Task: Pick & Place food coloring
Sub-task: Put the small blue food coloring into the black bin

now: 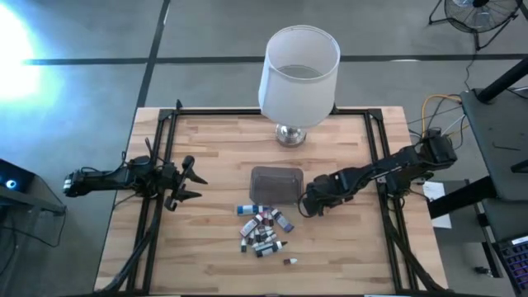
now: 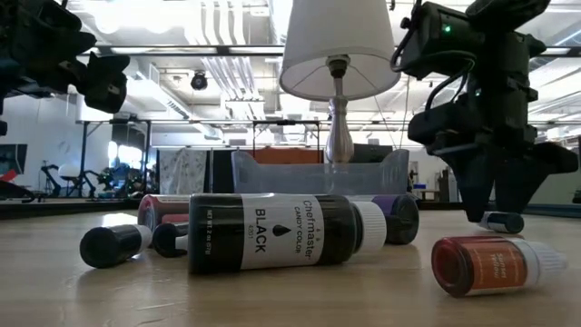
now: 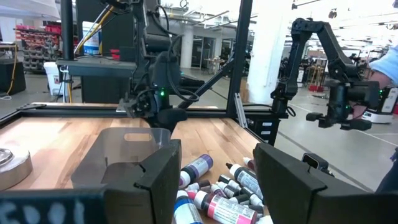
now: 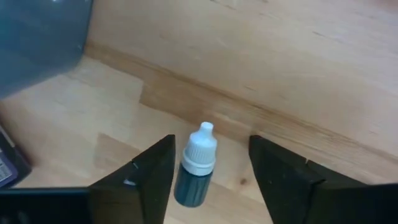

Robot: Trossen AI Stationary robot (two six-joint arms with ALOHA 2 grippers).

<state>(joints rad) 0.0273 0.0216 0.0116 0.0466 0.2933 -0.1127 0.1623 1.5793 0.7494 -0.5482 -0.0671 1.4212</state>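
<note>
Several tiny food coloring bottles [image 1: 262,228] lie in a loose pile on the wooden table, just in front of the greyish tub [image 1: 276,183]. One dark bottle with a white cap [image 4: 196,165] lies apart on its side. My right gripper [image 4: 211,149] is open, low over the table, with a finger on either side of this bottle and a gap to each. It stands to the right of the tub [image 1: 308,205]. My left gripper [image 1: 188,183] is open and waits above the table's left side, pointing toward the pile [image 3: 214,186].
A tall lamp with a white shade [image 1: 299,78] stands at the far middle of the table. One very small bottle [image 1: 289,261] lies alone near the front edge. In the low view a black-labelled bottle [image 2: 281,234] and a red one [image 2: 490,265] lie nearest.
</note>
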